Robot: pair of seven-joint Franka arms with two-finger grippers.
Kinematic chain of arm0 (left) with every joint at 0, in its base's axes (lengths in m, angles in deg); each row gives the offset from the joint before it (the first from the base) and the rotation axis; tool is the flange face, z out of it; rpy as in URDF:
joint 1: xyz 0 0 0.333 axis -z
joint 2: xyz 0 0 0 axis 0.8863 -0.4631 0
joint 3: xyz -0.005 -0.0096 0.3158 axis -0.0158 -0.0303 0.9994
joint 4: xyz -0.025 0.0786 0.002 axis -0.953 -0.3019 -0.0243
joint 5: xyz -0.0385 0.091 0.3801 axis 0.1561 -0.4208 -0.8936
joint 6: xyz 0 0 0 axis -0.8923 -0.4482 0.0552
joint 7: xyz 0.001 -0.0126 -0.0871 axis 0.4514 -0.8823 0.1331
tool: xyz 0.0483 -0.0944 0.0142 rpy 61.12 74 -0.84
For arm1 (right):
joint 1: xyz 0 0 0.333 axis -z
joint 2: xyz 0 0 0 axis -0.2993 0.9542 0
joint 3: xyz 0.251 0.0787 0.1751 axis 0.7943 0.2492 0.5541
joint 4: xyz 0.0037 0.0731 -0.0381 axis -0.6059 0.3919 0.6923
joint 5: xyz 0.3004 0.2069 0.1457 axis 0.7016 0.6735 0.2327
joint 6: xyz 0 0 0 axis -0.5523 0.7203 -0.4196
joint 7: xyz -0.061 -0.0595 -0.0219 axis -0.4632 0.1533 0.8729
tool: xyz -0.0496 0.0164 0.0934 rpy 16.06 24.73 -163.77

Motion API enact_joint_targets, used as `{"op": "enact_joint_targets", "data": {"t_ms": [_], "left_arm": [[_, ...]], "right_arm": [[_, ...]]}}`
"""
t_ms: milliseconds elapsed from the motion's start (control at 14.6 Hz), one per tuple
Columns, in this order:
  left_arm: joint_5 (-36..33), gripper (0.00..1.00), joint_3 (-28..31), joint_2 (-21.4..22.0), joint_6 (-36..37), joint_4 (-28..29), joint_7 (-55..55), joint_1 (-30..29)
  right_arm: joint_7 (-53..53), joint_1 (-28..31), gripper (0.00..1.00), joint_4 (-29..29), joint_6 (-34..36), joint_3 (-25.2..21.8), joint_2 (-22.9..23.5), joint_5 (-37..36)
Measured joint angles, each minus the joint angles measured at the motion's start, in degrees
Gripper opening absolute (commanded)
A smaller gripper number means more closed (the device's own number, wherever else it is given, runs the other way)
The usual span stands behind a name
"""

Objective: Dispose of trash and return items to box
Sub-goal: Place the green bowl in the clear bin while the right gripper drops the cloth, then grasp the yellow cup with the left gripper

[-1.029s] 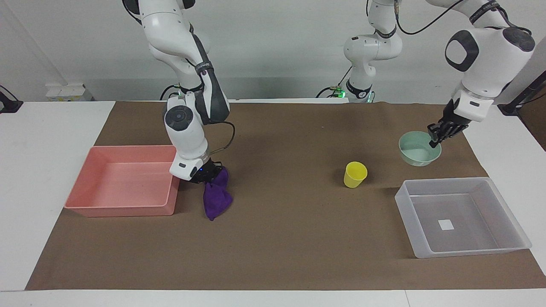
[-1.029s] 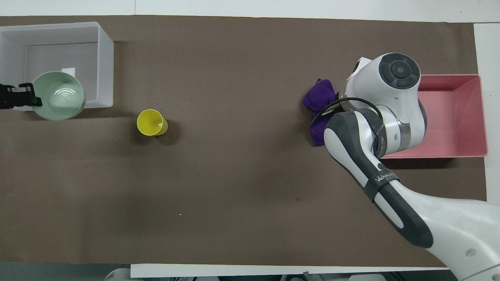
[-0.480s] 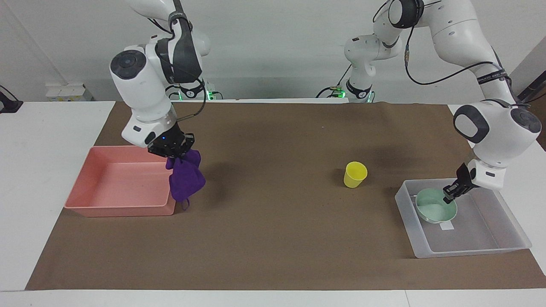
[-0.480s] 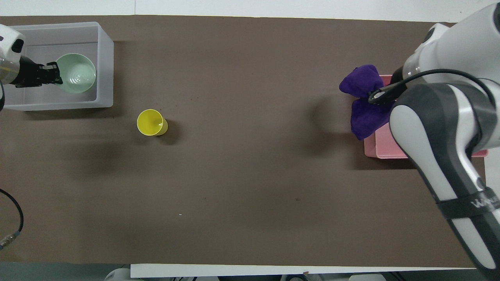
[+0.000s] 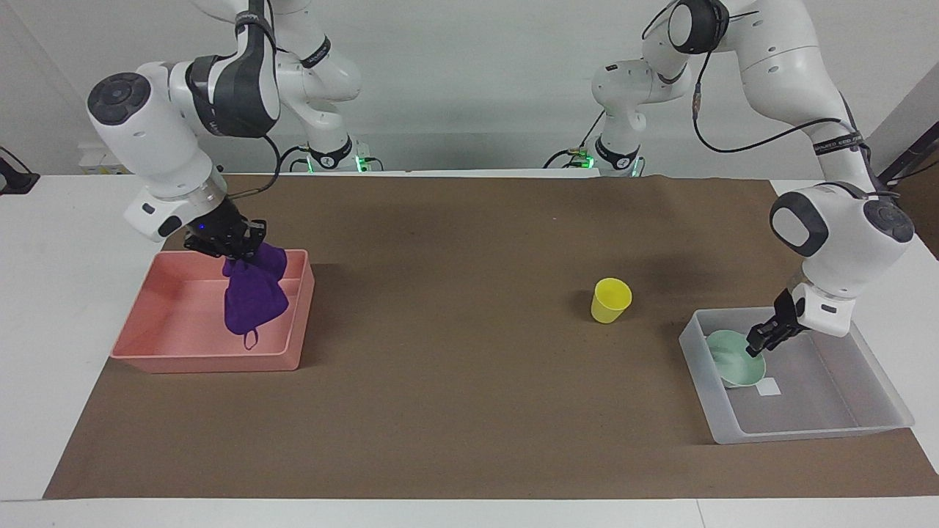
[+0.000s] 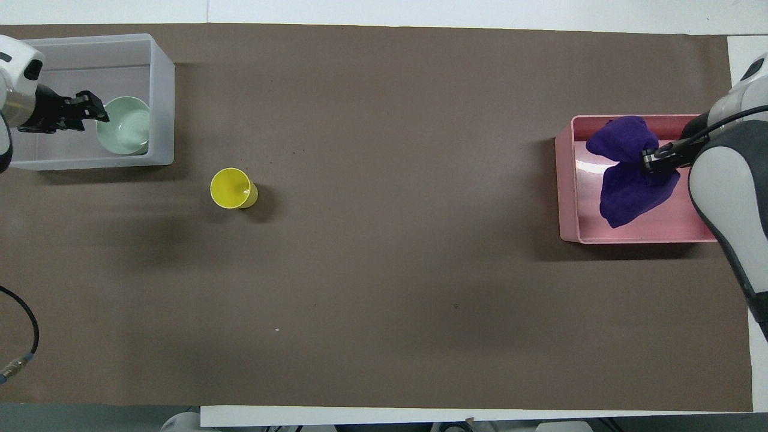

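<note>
My right gripper (image 5: 233, 246) is shut on the deep-purple rag (image 5: 253, 301), which hangs over the pink bin (image 5: 183, 359). In the overhead view the rag (image 6: 627, 186) hangs from that gripper (image 6: 651, 161) inside the bin's outline (image 6: 567, 180). My left gripper (image 5: 757, 343) is down in the translucent box (image 5: 807, 433), opening at the rim of the mint-green bowl (image 5: 730, 361). The bowl is tilted, near the box wall toward the cup. The overhead view shows that gripper (image 6: 99, 111), the bowl (image 6: 126, 127) and the box (image 6: 162, 90). The yellow cup (image 5: 610, 299) stands upright on the mat, beside the box (image 6: 231, 188).
A brown mat (image 5: 469, 411) covers the table between the bin and the box. A white square label (image 5: 769, 387) lies on the box floor next to the bowl. A small box (image 5: 114, 158) sits at the table's edge near the right arm's base.
My right gripper carried the rag from beside the pink bin up and over it. My left gripper brought the bowl from the mat into the translucent box and lowered it, tilted.
</note>
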Motion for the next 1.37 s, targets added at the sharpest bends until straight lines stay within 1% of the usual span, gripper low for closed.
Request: {"op": "enact_joint_targets", "data": {"t_ms": [137, 206, 275, 343, 412, 480, 549, 618, 686, 755, 892, 961, 1029, 1235, 1373], "left_arm": [[0.0, 1.00, -0.3, 3.5, 8.2, -3.2, -0.4, 2.4], [0.0, 1.00, -0.3, 5.3, 11.7, -3.5, -1.4, 4.3], [0.0, 1.00, -0.4, 6.8, 14.5, -2.9, -2.8, 6.7], [0.0, 1.00, -0.5, 8.1, 16.1, -1.3, -4.5, 9.3], [0.0, 1.00, -0.6, 9.2, 16.2, 1.6, -6.5, 11.9], [0.0, 1.00, -0.7, 10.4, 14.9, 5.6, -8.5, 14.2], [0.0, 0.99, -0.7, 11.7, 11.1, 10.3, -10.2, 16.3], [0.0, 0.95, -0.8, 13.0, 5.8, 15.2, -11.6, 18.0], [0.0, 0.59, -0.9, 14.2, 1.0, 19.6, -12.9, 19.2], [0.0, 0.20, -0.9, 15.1, -2.1, 23.1, -14.0, 20.1], [0.0, 0.11, -0.9, 16.1, -4.2, 26.8, -16.3, 21.4], [0.0, 0.03, -0.9, 16.2, -4.7, 27.5, -16.6, 21.6], [0.0, 0.00, -0.9, 16.3, -5.1, 27.9, -16.8, 21.6], [0.0, 0.00, -0.5, 16.6, -5.3, 28.3, -17.1, 21.6], [0.0, 0.00, -0.3, 16.8, -5.5, 28.2, -17.2, 21.4]], "right_arm": [[-0.2, 0.9, 0.00, 4.0, -4.5, 0.0, 0.5, 0.0], [-0.2, 1.1, 0.01, 5.8, -6.3, 0.0, 0.9, 0.0], [-0.2, 1.1, 0.05, 7.2, -7.9, 0.0, 1.3, 0.0], [-0.2, 1.1, 0.15, 8.2, -9.2, 0.0, 1.7, 0.0], [-0.2, 1.1, 0.32, 8.8, -10.2, 0.0, 2.1, 0.0], [-0.2, 1.1, 0.56, 9.1, -10.8, 0.1, 2.5, 0.0], [-0.2, 1.0, 0.71, 9.1, -11.0, 0.1, 2.7, 0.0], [-0.2, 1.0, 0.86, 9.0, -11.1, 0.2, 2.7, 0.0], [-0.2, 1.0, 0.94, 8.9, -11.1, 0.3, 2.7, 0.0], [-0.2, 1.0, 0.99, 8.6, -11.1, 0.3, 2.7, 0.0], [-0.2, 0.9, 0.99, 7.8, -10.5, 0.6, 2.5, 0.0], [-0.2, 0.8, 0.99, 7.2, -9.5, 0.9, 2.2, 0.0], [-0.2, 0.4, 0.99, 6.3, -7.7, 1.1, 1.8, 0.1], [-0.1, -1.4, 0.99, 1.7, -0.7, 1.4, 0.9, 0.1], [0.2, -2.7, 0.99, -2.9, 5.7, 1.6, 0.5, 0.1]]}}
